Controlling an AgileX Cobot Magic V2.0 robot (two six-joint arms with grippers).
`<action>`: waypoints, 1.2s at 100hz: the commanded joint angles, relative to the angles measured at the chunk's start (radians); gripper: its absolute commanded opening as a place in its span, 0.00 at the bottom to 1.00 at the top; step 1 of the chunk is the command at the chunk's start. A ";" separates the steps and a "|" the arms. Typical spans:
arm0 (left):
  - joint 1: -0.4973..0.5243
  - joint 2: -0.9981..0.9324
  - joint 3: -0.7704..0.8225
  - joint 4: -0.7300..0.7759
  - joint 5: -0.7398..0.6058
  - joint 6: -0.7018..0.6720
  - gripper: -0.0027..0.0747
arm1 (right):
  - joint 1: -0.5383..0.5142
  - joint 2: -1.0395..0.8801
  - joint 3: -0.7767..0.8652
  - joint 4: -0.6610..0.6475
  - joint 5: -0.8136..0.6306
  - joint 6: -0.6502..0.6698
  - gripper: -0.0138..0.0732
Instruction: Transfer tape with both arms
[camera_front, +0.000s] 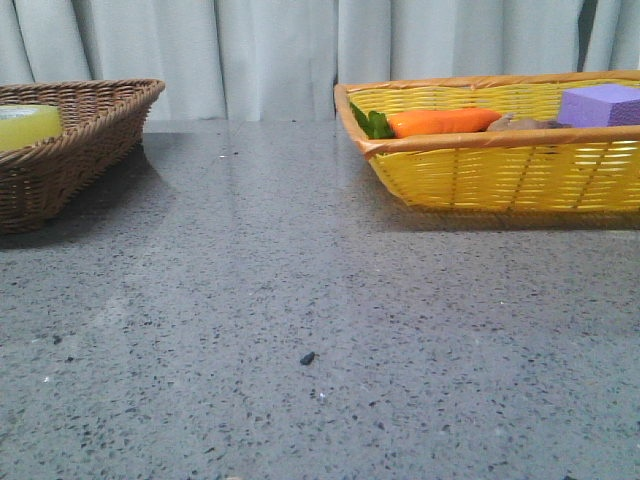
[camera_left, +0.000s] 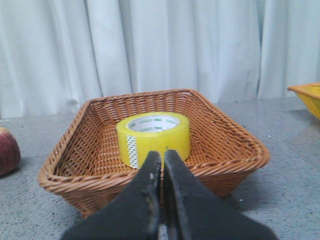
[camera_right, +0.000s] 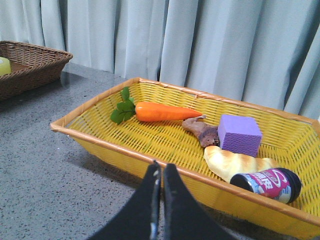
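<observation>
Fingers (camera_left: 161, 165) of both arms pressed together, left facing tape (camera_left: 153, 138).

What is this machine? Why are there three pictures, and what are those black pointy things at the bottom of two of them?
It is a robot with two arms, and each arm ends in a pincher called a gripper. One picture comes from a camera looking forward over the grey table. The other two come from little cameras on the robot's wrists, so the black pointy things are its own fingers. The left gripper and the right gripper are both pinched shut and hold nothing.

The left camera looks at a brown basket with a roll of yellow tape lying in it. The right camera looks at a yellow basket holding a carrot, a purple block, a piece of bread and a small bottle. The robot's job is to move the tape.
</observation>
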 joint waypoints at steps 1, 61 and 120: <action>0.013 -0.017 0.038 0.081 -0.150 -0.107 0.01 | -0.007 0.013 -0.025 -0.037 -0.069 0.002 0.07; 0.025 -0.040 0.076 0.092 0.213 -0.167 0.01 | -0.007 0.013 -0.025 -0.039 -0.069 0.002 0.07; 0.025 -0.040 0.076 0.092 0.213 -0.167 0.01 | -0.007 0.013 -0.025 -0.039 -0.069 0.002 0.07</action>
